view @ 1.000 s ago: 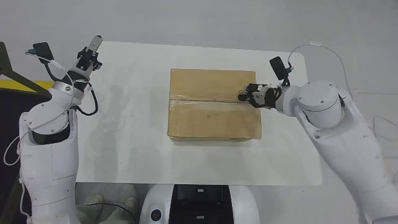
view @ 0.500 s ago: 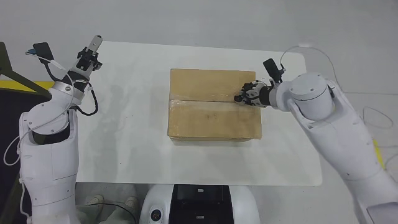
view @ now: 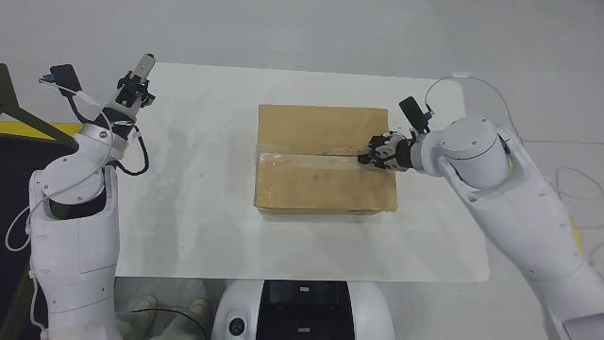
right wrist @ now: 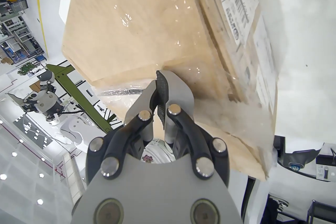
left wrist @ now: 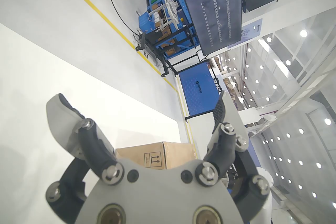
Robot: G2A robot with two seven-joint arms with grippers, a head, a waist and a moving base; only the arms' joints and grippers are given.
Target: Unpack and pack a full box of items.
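Pinching tape (right wrist: 118,91) with closed right jaws at 3 o'clock seam end of box (view: 321,156), probably to peel the seal; open left jaws parked clear at 10 o'clock corner of worktop (view: 198,208)

Bright, even overhead light, white table (view: 208,198) close to washed out, only faint soft shadows beside the box (view: 324,156), glints of glare on its clear tape (right wrist: 126,17), round ceiling lamps (left wrist: 303,33) flaring white, wide-angle bending at wrist-view edges.
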